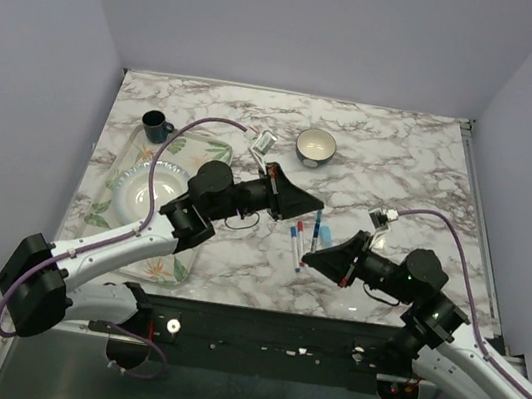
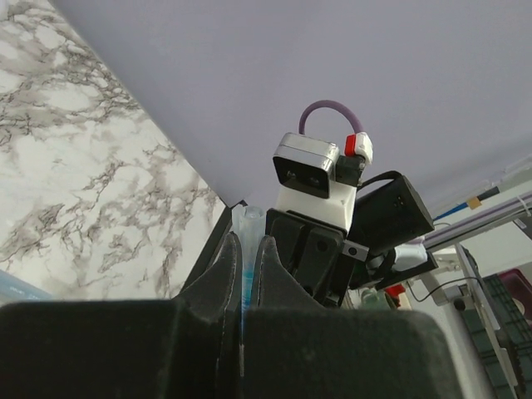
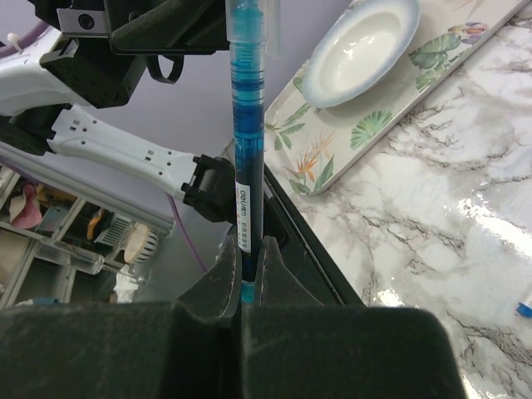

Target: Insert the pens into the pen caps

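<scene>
**A:** While both arms meet over the middle of the table [image 1: 404, 161], how far along would you put the job?

**B:** Well along, I'd say. One pairing is in hand. The right pincer [image 3: 247, 253] is clamped narrow on the lower end of a blue pen [image 3: 247, 158], which runs straight up the centre of its wrist view.

**A:** And the other arm?

**B:** The left pincer [image 2: 245, 249] is closed tight on a pale, see-through pen cap [image 2: 247, 220]. In the right wrist view that cap sits at the top centre, over the pen's upper end. The tip looks to have entered it. Whether it is pushed fully home, I cannot tell.

**A:** Where is that in the overhead view?

**B:** Centre frame, the pen a short blue line between the two pincer tips, above the marble.

**A:** What remains?

**B:** Little, by my reckoning. The loose pens [image 1: 296, 245] lie on the table just left of the held one, red and blue at their ends, already capped. A small blue piece lies just right of it; cap or pen, too small to say. The tray [image 1: 216, 147] and its plate [image 1: 141, 190] at the left play no part.
</scene>
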Available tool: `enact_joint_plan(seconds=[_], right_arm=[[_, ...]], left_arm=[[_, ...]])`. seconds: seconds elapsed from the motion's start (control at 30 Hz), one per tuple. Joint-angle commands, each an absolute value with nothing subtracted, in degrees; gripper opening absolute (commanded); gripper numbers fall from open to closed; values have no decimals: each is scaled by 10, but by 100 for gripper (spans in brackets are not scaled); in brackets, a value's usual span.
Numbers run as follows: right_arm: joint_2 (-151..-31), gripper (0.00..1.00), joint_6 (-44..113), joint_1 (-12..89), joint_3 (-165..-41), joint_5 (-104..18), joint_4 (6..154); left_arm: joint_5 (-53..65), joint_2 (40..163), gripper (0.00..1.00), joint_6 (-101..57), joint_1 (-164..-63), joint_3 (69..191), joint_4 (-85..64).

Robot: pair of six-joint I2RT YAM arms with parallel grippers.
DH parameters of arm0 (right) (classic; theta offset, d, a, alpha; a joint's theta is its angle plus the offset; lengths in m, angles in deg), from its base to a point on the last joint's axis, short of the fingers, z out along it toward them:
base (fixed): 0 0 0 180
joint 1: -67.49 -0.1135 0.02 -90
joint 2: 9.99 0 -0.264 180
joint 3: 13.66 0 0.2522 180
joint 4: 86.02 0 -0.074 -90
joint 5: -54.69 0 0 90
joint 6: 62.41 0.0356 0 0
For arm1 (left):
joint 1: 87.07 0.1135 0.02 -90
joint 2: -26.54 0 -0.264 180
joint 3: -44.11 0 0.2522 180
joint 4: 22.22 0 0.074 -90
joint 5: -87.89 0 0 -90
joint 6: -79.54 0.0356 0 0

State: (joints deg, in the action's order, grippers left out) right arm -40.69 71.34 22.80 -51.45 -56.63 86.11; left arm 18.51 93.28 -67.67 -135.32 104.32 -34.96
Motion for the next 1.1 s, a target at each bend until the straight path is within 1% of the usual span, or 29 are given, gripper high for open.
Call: enact_joint_plan(seconds=[0.0,0.13,0.23,0.27,0.33,0.37,0.43,0.47,0.53,0.57,0.77,1.07], right_arm=[[-410,1,683,229,-562,-505,868],[-417,1,658,229,-577,-511,880],[-422,1,633,229,-589,-536,881],[-422,1,627,229,-594,-541,880],[-422,1,610,229,-600,-557,873],[-423,1,606,229,-604,-561,868],[-425,1,597,229,-613,-568,851],[-426,1,594,229,-616,-569,846],[-422,1,591,229,-619,-573,840],[-422,1,592,229,-620,-573,839],[-422,1,587,229,-631,-587,822],[-424,1,589,230,-636,-600,810]], left_arm=[[231,918,0,-662,-1381,1024,-352],[241,918,0,-661,-1392,1015,-368],[246,915,14,-660,-1393,1021,-362],[246,911,21,-654,-1393,1022,-359],[245,906,29,-647,-1393,1033,-347],[243,904,37,-640,-1393,1037,-341],[242,901,44,-636,-1393,1047,-330],[240,898,50,-634,-1393,1051,-327],[238,896,54,-628,-1393,1058,-319],[235,894,59,-625,-1393,1061,-316],[229,882,68,-573,-1393,1105,-254],[168,896,73,-477,-1392,1221,-106]])
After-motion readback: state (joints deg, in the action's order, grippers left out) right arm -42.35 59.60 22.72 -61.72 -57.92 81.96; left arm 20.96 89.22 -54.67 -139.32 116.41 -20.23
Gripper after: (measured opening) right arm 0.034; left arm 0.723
